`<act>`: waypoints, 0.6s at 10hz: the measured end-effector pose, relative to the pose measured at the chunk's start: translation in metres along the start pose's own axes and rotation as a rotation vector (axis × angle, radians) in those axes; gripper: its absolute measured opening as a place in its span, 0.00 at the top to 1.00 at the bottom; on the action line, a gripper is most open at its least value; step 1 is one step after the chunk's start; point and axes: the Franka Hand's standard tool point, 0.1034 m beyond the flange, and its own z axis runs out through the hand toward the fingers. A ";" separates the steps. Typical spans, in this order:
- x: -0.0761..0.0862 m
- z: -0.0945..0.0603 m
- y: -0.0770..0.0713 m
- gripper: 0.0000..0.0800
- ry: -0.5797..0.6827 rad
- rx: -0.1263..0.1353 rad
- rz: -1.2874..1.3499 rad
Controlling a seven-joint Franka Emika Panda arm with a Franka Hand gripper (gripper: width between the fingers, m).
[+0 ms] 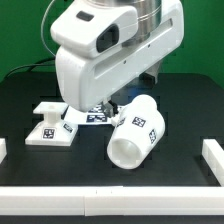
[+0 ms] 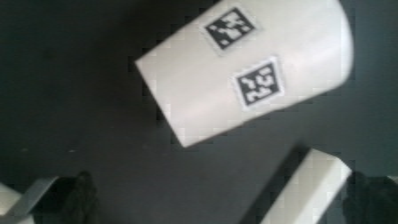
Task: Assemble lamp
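Note:
The lamp's shade [image 1: 138, 133], a large tapered white cup with square tags, lies on its side right of centre. It fills the upper middle of the wrist view [image 2: 240, 75], with two tags showing. The stepped square base [image 1: 49, 129] stands at the exterior view's left. The bulb is not in view. My gripper [image 2: 214, 205] hangs above the table just left of the shade, open and empty. Its dark fingers [image 2: 68, 196] sit far apart at the frame's edge. In the exterior view the fingers show below the arm's white body. A white strip [image 2: 317, 188] shows near one finger; I cannot tell what it is.
The marker board [image 1: 92, 114] lies flat between the base and the shade, partly hidden by the arm. White strips [image 1: 212, 155] edge the black table at the front and sides.

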 end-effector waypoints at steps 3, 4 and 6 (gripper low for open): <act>0.002 -0.018 -0.005 0.13 -0.075 0.008 -0.043; 0.003 -0.016 -0.009 0.13 -0.070 0.014 -0.051; 0.002 -0.015 -0.007 0.13 -0.072 0.017 -0.048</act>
